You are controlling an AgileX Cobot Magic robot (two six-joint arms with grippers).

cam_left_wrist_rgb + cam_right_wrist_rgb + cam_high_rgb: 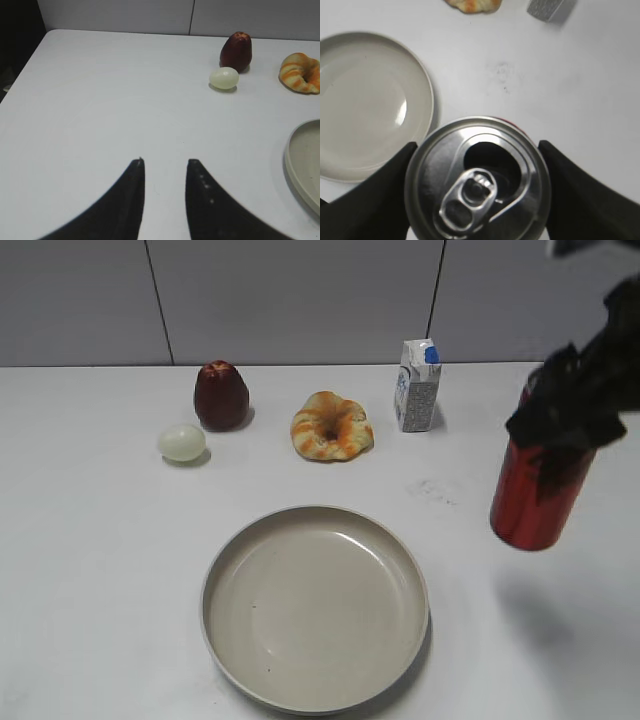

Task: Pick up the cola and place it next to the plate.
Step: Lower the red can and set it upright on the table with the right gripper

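The red cola can [533, 502] hangs above the table at the right, held near its top by my right gripper [568, 410]. In the right wrist view its silver pull-tab top [477, 180] fills the space between the two black fingers, which are shut on it [477, 192]. The beige plate [230, 560] lies at the front centre, left of the can; it also shows in the right wrist view [422, 85] and at the right edge of the left wrist view [295, 165]. My left gripper [165, 162] is open and empty over bare table at the left.
Along the back stand a dark red fruit [221, 396], a pale egg-shaped thing [181, 442], a croissant-like bread ring [331, 426] and a small white-and-blue carton [417, 386]. A faint smudge [432, 490] marks the table between carton and can.
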